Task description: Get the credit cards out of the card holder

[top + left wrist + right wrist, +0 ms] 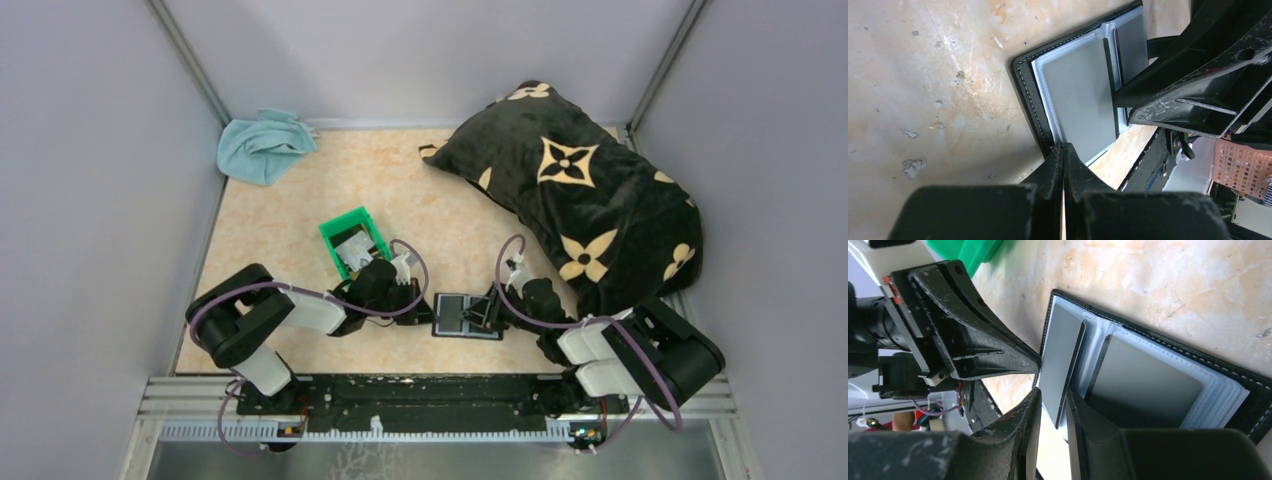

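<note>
From above, we see the card holder [467, 316] lying open on the counter [300, 200] between the two arms. The left gripper [424, 308] is at its left edge and the right gripper [487, 312] reaches over its right half, fingertips near its middle. The green bin [340, 220] stands just behind the left arm.

In the left wrist view, the fingers are pressed together, tips down on the holder's black stitched border. We judge they pin it so it cannot slide while a card is drawn. The inner pockets look glossy and grey-blue.

In the right wrist view, the fingers stand partly apart on either side of the near end of a grey card [1062, 355], which appears lifted from its pocket. Whether they bite on it we cannot tell. A second grey card [1143, 385] lies flat in the other pocket.
</note>
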Available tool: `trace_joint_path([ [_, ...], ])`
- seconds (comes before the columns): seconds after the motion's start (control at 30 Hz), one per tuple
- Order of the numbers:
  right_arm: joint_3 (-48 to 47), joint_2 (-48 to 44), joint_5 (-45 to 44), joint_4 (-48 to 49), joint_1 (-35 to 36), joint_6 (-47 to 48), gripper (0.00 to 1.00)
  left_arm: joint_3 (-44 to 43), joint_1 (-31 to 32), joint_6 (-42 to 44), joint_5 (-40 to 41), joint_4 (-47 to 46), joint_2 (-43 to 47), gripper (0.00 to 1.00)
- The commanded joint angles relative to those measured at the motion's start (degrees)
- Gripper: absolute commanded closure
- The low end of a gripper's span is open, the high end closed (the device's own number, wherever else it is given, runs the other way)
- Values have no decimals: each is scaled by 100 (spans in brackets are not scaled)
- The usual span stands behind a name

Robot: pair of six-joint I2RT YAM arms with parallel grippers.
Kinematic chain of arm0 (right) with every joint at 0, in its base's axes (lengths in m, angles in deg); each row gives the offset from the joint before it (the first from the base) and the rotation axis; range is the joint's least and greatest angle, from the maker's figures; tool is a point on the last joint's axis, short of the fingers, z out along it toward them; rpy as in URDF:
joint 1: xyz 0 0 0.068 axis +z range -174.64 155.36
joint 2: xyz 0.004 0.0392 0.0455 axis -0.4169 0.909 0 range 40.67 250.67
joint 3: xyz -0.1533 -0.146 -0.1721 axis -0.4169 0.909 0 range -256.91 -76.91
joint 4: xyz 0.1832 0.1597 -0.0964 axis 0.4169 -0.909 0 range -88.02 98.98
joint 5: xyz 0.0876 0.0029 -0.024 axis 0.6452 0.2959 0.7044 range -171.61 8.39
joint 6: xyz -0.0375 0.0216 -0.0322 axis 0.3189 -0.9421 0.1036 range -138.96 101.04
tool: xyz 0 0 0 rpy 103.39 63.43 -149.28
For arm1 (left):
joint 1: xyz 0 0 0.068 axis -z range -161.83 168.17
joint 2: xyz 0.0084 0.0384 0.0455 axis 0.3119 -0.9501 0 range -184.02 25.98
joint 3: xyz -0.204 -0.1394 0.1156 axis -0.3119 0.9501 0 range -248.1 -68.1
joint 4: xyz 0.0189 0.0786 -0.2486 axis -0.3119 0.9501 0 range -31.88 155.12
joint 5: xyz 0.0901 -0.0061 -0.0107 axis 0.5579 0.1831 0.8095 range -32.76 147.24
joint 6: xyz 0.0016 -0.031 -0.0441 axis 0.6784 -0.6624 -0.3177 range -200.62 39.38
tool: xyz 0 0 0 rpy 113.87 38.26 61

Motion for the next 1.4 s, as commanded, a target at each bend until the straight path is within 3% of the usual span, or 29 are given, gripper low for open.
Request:
trace_joint_path([
  [0.0,31,51,342,1081,-9,-255,75,42,25,85,166,366,-222,100],
  [0.3,91,123,418,1428,-9,-384,75,-11,17,82,109,329,-307,100],
  [0.73,-279,205,4,437,315,168,74,-32,23,91,96,347,-324,100],
  [0.97,-200,270,20,762,362,-8,74,-37,14,93,90,357,-329,100],
  [1.37,98,-722,114,57,11,71,75,-21,19,69,87,293,-365,100],
])
